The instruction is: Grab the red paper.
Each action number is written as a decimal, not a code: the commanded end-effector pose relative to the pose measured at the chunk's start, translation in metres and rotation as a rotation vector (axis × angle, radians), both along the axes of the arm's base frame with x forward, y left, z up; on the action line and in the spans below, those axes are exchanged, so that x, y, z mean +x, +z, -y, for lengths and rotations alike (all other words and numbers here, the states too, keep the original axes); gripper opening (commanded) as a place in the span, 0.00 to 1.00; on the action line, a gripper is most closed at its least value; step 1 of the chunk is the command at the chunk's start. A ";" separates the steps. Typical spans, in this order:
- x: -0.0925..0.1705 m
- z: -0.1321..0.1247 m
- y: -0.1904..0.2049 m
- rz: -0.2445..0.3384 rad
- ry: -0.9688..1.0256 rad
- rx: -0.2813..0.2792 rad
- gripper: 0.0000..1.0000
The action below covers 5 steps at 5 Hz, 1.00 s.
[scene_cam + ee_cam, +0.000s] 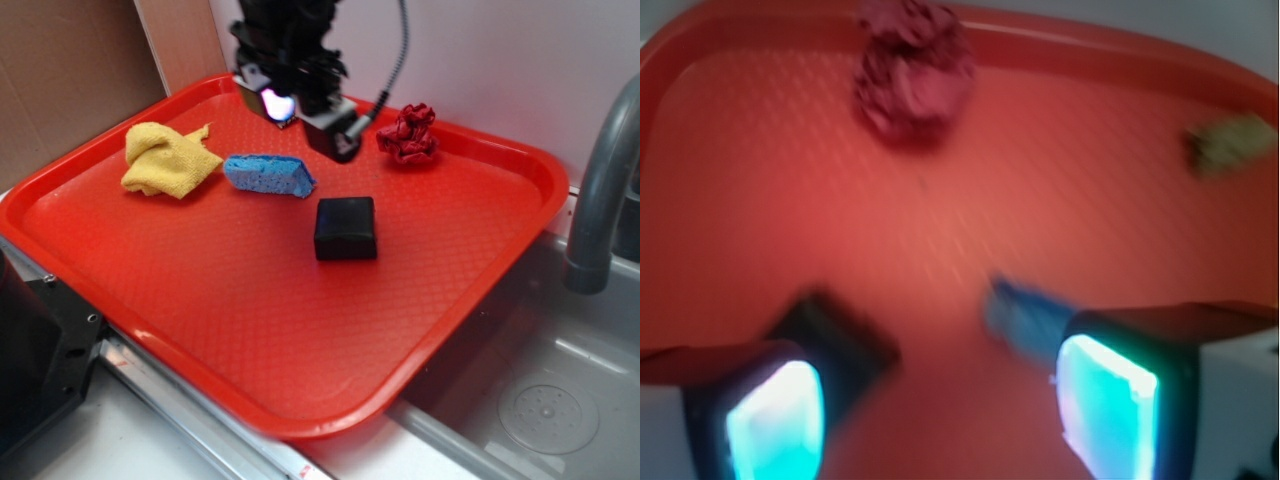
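Tray: large bright-red plastic tray (200, 300) with a raised rim, set beside a grey sink (560, 400).
Contents: crumpled dark-red paper ball (408, 133) near the far rim; black block (346, 228) at the middle; blue sponge (268, 174); rumpled yellow cloth (168, 158) at the left.
Gripper: black gripper (300, 112) is held above the tray, near the paper but apart from it; jaws spread, nothing between them.
Wrist view: blurred; paper ball (912, 75) is seen ahead of the glowing fingers (1105, 405).

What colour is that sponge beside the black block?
Blue, the sponge shows best in the exterior view.
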<state>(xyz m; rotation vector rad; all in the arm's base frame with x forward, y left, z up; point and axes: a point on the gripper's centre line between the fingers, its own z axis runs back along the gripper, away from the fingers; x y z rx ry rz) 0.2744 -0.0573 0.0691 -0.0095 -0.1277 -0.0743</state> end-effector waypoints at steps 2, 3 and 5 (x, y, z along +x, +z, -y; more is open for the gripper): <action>0.074 0.001 0.001 0.154 0.033 0.015 1.00; 0.084 -0.004 -0.003 0.194 0.010 0.030 1.00; 0.095 -0.011 -0.022 0.181 0.000 0.009 1.00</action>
